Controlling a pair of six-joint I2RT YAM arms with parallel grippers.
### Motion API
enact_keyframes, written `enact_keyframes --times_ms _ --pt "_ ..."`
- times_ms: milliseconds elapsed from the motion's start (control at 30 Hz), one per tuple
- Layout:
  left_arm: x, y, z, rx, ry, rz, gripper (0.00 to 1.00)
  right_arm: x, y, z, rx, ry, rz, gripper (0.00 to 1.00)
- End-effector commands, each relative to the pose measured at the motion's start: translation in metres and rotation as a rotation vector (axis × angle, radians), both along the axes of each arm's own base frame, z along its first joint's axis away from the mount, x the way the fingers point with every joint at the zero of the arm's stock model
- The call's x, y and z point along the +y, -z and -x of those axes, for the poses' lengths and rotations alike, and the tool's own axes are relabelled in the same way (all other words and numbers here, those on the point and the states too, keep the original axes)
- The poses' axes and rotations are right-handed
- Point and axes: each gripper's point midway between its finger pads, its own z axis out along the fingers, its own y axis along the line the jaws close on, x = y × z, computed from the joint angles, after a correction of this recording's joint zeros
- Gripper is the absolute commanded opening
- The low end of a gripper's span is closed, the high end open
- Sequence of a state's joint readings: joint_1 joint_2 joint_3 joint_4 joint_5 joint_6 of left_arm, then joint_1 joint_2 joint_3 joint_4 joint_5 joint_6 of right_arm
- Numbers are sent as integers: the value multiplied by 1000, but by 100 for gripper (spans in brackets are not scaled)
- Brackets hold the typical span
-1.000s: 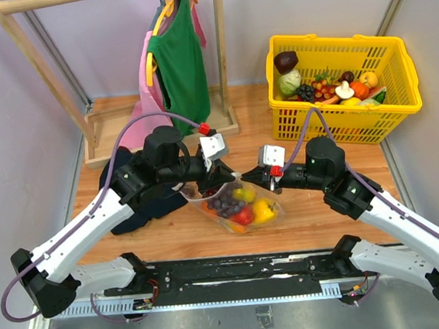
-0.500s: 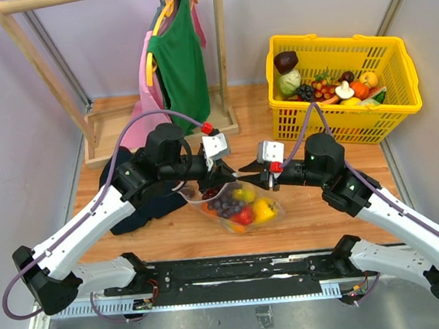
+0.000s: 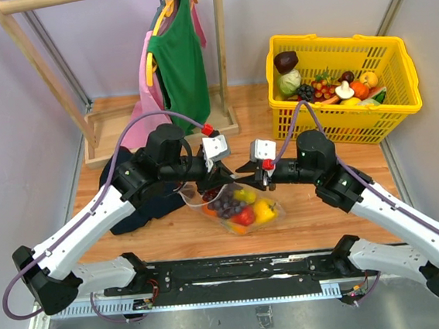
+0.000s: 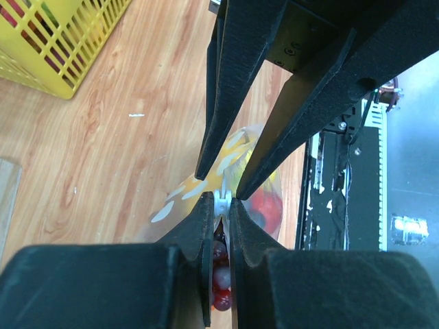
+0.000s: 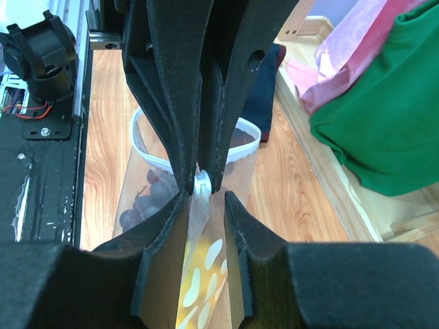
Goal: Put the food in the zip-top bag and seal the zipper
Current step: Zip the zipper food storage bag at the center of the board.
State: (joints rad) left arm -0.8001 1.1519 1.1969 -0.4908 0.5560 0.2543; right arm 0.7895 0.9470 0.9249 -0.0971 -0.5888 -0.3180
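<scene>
The left gripper [image 4: 219,205] pinches the thin zipper strip [image 5: 202,183] of the dotted clear plastic bag [image 5: 202,274]; the right gripper [image 5: 204,199], jaws parted, straddles it opposite.

- My arms [image 3: 86,228]: long white links between bulky black joints.
- Purple cable [image 3: 156,114] loops over each arm.
- White wrist block [image 3: 216,147] with a red cap [image 3: 207,127].
- Left tool [image 4: 220,200] and right tool [image 5: 204,195]: flat matte-black fingers [image 4: 199,226].

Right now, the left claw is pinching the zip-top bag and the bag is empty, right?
Not empty: the top external view shows food inside the zip-top bag. The left claw is indeed pinching it.
</scene>
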Motion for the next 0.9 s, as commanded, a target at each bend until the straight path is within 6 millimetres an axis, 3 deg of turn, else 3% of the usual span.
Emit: enact_keyframes --times_ms 0,433,867 --pt "-6 -17 5 -29 41 54 0 3 3 -1 22 -25 22 29" --pt "-6 -18 4 -35 33 57 1 -2 12 5 42 -35 63 39" --pt "-8 -15 6 -21 50 57 1 8 10 -4 61 -19 33 30"
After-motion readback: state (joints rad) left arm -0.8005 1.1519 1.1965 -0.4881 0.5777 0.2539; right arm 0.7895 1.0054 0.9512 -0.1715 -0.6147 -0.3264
